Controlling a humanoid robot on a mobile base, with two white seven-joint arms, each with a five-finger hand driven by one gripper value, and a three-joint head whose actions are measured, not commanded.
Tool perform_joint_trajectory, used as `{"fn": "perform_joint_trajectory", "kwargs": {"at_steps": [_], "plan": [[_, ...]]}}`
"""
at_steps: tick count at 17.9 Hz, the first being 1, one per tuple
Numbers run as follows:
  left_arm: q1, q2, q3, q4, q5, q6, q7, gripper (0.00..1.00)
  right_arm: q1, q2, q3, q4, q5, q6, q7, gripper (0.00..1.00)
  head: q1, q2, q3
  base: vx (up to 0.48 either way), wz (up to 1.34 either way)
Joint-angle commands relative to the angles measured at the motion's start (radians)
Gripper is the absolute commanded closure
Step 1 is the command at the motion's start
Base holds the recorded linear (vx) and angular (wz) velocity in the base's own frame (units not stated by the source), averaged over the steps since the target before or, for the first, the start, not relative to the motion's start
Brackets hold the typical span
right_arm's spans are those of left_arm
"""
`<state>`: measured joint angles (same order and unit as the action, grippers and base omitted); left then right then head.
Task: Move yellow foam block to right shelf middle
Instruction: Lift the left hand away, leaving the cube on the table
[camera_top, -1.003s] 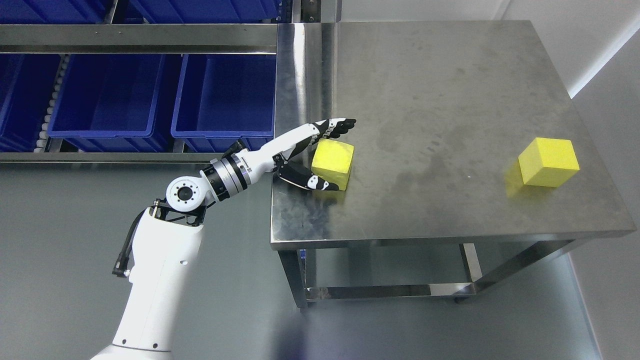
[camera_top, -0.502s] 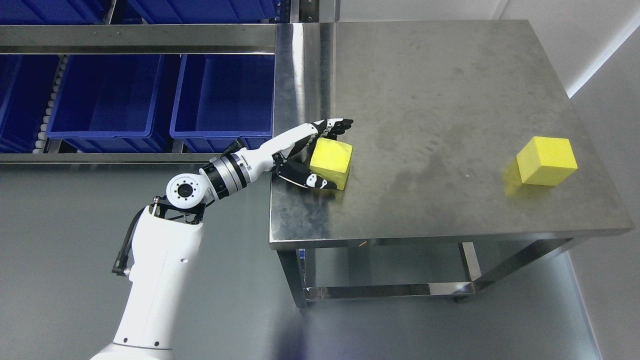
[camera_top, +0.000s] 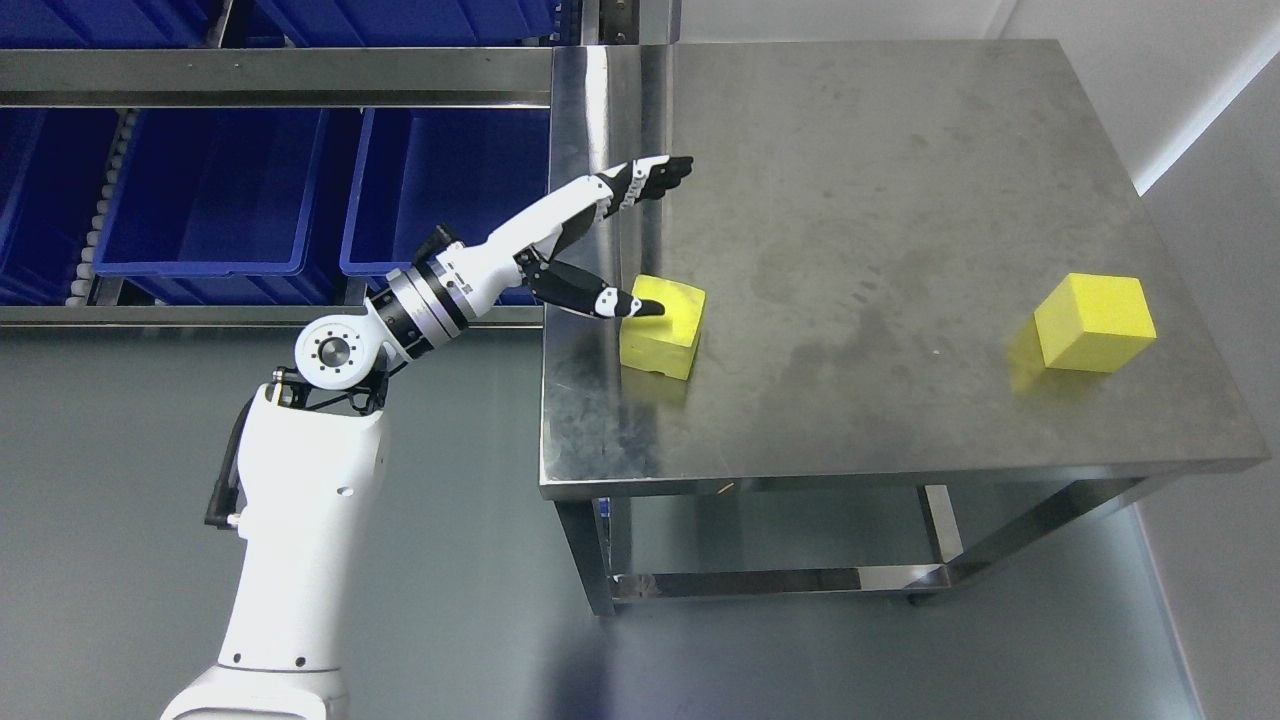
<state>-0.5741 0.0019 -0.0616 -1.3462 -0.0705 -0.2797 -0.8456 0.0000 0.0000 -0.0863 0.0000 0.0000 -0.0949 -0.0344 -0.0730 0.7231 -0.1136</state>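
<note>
On the tabletop, near its left edge, sits the yellow foam block, ungrasped. Above it the left hand is spread wide (thumb over the block's top). The block has been released and the hand is withdrawing.

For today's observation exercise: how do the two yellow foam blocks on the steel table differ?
The left block lies near the table's left edge, under the open left hand, whose thumb overlaps it; the right block stands alone near the right edge. The right block looks larger. Both are yellow cubes.
</note>
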Motion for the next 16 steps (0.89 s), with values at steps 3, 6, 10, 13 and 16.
{"fn": "perform_joint_trajectory", "kwargs": {"at_steps": [3, 6, 10, 13, 16], "plan": [[-0.050, 0.016, 0.160, -0.059, 0.063, 0.005, 0.654, 0.00, 0.002, -0.017, -0.001, -0.017, 0.003, 0.000, 0.001, 0.00, 0.0000, 0.000, 0.000, 0.000, 0.00], [-0.038, 0.016, 0.100, -0.053, 0.061, 0.036, 0.887, 0.00, 0.002, -0.017, -0.001, -0.017, 0.003, 0.000, 0.001, 0.00, 0.0000, 0.000, 0.000, 0.000, 0.00], [-0.024, 0.016, 0.081, -0.054, 0.061, 0.021, 0.785, 0.22, 0.002, -0.017, 0.000, -0.017, 0.003, 0.000, 0.001, 0.00, 0.0000, 0.000, 0.000, 0.000, 0.00], [0.023, 0.016, 0.105, -0.054, 0.063, -0.096, 0.737, 1.00, 0.002, -0.017, 0.000, -0.017, 0.003, 0.000, 0.001, 0.00, 0.0000, 0.000, 0.000, 0.000, 0.00], [0.023, 0.016, 0.097, -0.057, 0.064, -0.085, 0.731, 1.00, 0.002, -0.017, 0.000, -0.017, 0.003, 0.000, 0.001, 0.00, 0.0000, 0.000, 0.000, 0.000, 0.00]]}}
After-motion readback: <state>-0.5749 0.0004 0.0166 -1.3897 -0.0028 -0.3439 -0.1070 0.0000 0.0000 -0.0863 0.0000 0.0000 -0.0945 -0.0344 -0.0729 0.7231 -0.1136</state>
